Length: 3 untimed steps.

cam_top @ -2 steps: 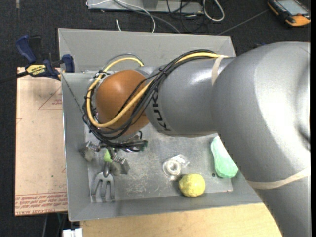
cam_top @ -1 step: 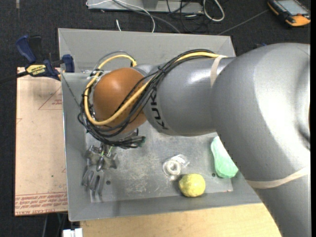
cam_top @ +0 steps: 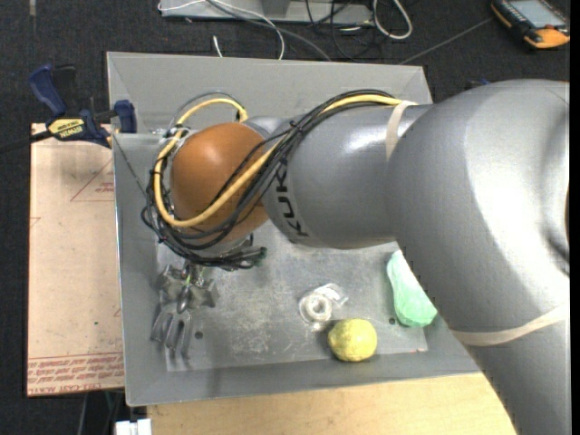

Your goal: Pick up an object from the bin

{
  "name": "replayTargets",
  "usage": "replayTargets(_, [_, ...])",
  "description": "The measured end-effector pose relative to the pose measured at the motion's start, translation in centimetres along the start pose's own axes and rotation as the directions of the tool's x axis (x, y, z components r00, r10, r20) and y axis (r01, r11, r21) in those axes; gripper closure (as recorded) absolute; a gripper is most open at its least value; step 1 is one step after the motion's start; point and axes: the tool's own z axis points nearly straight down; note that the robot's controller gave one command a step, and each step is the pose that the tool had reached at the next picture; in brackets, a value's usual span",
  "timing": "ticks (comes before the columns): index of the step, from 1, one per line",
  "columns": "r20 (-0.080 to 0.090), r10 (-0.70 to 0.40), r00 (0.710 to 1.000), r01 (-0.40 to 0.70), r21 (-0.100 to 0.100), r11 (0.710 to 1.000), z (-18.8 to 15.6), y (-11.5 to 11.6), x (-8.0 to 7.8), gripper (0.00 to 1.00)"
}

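Grey metal bin [cam_top: 263, 347] on dark carpet [cam_top: 72, 34]. My claw [cam_top: 178, 326] hangs low over the bin's lower-left corner as the camera sees it, with nothing I can make out beneath it. Whether it is released or clenched I cannot tell. I judge I am at the approach, with nothing picked yet. Three candidates lie well apart to the camera's right, one of each: a whitish ring [cam_top: 319, 304], a lumpy yellow ball [cam_top: 352, 340] just beside it, and a soft green wedge [cam_top: 410, 299]. Next I would need to shift across and descend over one.
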Motion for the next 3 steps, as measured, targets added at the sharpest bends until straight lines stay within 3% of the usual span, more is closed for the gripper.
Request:
replayTargets(1, [-0.007, 0.005, 1.0, -0.005, -0.007, 1.0, -2.2, 0.3, 0.2, 1.0])
replayTargets(2, [0.0, 0.008, 1.0, -0.008, -0.001, 1.0, -7.8, 0.1, -0.1, 1.0])
replayTargets(3, [0.004, 0.011, 1.0, -0.011, 0.0, 1.0, -10.3, 0.1, -0.2, 1.0])
